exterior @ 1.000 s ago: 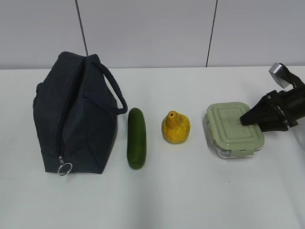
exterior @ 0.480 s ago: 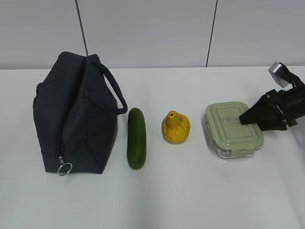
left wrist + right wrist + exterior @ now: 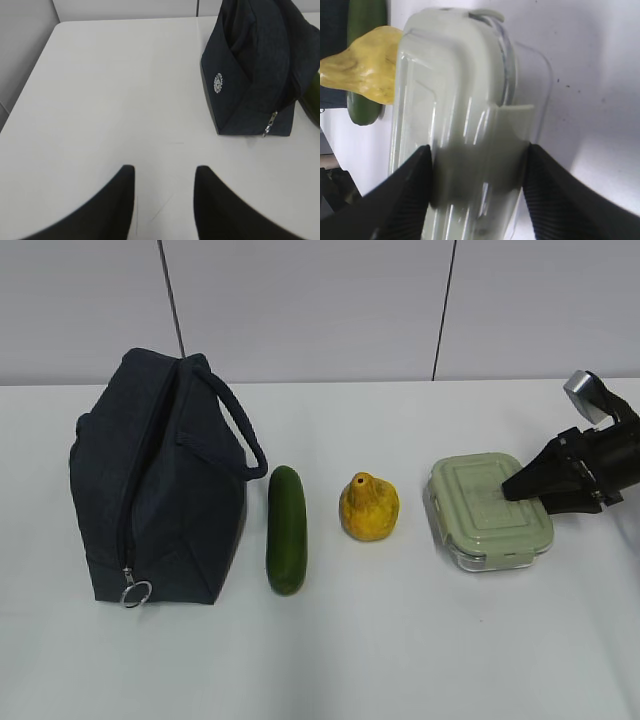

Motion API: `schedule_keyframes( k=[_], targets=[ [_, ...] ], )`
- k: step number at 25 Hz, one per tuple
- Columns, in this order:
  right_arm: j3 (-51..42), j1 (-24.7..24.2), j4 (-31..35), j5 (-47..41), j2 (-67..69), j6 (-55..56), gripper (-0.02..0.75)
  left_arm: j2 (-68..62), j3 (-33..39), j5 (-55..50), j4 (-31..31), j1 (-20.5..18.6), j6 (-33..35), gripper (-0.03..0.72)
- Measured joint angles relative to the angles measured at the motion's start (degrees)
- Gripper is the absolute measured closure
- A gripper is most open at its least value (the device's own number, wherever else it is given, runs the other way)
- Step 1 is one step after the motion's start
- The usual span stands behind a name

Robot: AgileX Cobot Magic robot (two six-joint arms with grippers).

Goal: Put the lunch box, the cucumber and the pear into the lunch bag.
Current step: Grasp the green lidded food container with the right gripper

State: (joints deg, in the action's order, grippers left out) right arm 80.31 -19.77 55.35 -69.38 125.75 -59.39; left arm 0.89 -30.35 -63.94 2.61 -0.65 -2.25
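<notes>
Hard to see much of the left tool (image 3: 164,200): only two dark fingertips poke in at the bottom of its wrist view, spread apart with bare white table (image 3: 115,90) between them, holding nothing. It doesn't show in the exterior view.

The right tool (image 3: 522,488) comes in from the right edge, arm mostly cut off, tilted down toward the lunch box (image 3: 488,510). In its wrist view the two fingers sit either side of the green lid, right up against it; can't say for sure they're squeezing it, and the box sits on the table.

The cucumber (image 3: 285,530) lies just right of the lunch bag (image 3: 160,480), the pear (image 3: 368,508) between cucumber and box. The bag stands upright with its zip ring (image 3: 136,592) low at the front; I can't see inside it.
</notes>
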Motion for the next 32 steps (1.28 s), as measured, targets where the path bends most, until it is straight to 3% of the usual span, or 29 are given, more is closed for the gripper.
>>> schedule_keyframes(
  k=[12,17,23,32],
  targets=[
    [0.0,0.0,0.22,0.0,0.04,0.0,0.304,-0.28,0.0,0.0,-0.9,0.0,0.0,0.449],
    [0.0,0.0,0.22,0.0,0.04,0.0,0.304,-6.63,-0.43,2.64,-7.72,0.0,0.0,0.449],
    [0.0,0.0,0.25,0.0,0.04,0.0,0.304,-20.3,-0.69,14.61,-16.1,0.0,0.77,0.449],
    [0.0,0.0,0.25,0.0,0.04,0.0,0.304,-40.55,-8.13,19.86,-26.29,0.0,9.78,0.449]
  ],
)
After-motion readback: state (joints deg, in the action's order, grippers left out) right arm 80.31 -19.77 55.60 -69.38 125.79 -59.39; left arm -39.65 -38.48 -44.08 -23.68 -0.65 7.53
